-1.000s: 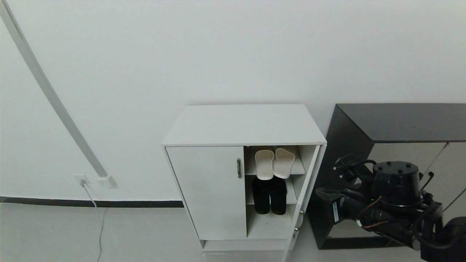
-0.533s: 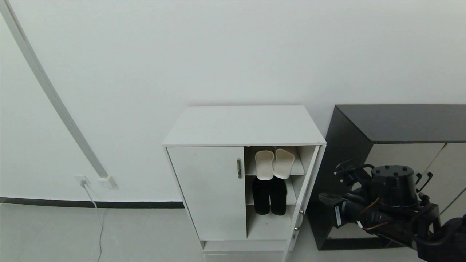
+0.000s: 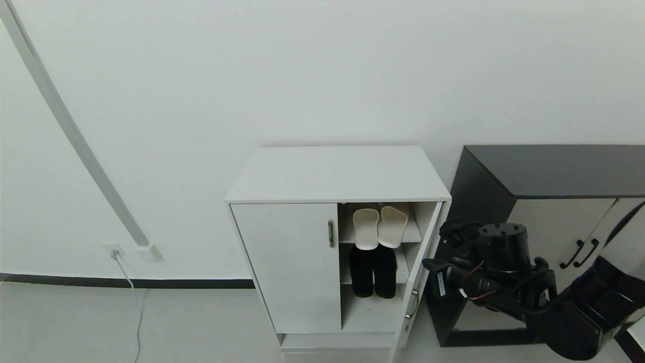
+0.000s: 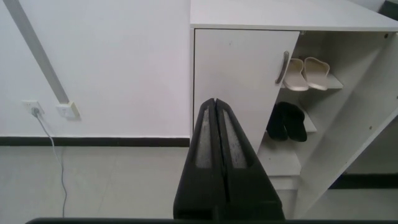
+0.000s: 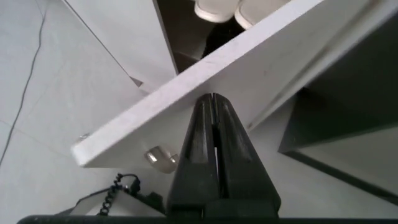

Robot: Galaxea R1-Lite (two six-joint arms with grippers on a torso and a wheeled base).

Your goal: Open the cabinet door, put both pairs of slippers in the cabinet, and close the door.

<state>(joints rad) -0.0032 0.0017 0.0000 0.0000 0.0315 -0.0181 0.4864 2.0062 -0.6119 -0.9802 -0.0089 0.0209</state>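
Black right gripper [image 5: 213,99], fingers pressed together, sits at the outer face of the open door [image 5: 249,74], near its metal handle [image 5: 160,157]. White slippers [image 3: 379,227] and black slippers [image 3: 373,270] lie on shelves inside the cabinet [image 3: 337,174]. The door looks like stiff, light hinged board, so a flat push near its free edge should swing it shut.

Soft, even light keeps the white wall [image 3: 322,70] bright, with a faint shadow under the top edge of the cabinet [image 3: 337,174] and deeper shade inside it around the black slippers [image 3: 373,272].
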